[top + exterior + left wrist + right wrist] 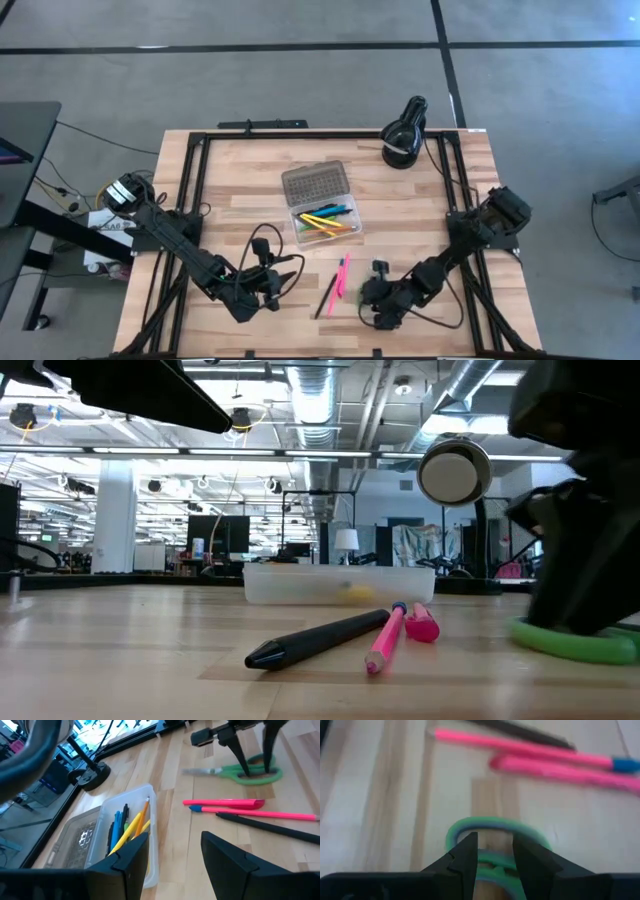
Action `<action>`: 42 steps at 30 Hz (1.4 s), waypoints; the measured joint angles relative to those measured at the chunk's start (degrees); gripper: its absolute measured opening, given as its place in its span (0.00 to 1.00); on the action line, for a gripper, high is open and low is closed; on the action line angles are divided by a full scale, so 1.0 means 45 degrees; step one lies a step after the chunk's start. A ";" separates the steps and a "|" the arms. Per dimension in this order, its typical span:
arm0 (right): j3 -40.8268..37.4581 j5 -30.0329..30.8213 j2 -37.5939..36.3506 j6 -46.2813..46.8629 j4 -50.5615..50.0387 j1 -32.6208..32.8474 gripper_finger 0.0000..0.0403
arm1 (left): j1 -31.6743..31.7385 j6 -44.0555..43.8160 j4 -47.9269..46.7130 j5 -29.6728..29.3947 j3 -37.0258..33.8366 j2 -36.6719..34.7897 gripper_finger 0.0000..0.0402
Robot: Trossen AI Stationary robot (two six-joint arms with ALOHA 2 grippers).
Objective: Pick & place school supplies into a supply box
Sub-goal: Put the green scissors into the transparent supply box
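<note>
Left gripper [272, 290] hovers well above the light wooden bench [230, 200], fingers [227, 862] partly open, released, holding nothing. Clear plastic rectangular supply box [325, 222] sits mid-bench, grey dotted lid [314, 184] hinged open, yellow, blue, green and orange pens [125, 827] inside. Nearer the front lie a black pen [328, 295], a pink pencil [341, 283] and a pink pen [222, 802], touching. Right gripper [378, 300] is down on green-handled scissors [245, 771], fingers [462, 860] straddling the handle loop, not clenched.

The right gripper [493, 862] is down low at the table's front, its fingers a little apart. The left gripper [175, 865] waits nearby, fingers partly open.
</note>
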 joint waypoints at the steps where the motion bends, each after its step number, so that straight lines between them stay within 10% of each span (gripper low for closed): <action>1: -0.0012 -0.0009 -0.0160 0.0177 -0.0393 0.0061 0.29 | 0.0000 0.0016 0.0024 0.0005 0.0000 0.0000 0.44; 42: -0.0012 0.0199 -0.0569 0.3387 -0.2036 0.2192 0.29 | 0.0048 0.0101 0.0045 -0.0199 0.0000 0.0000 0.44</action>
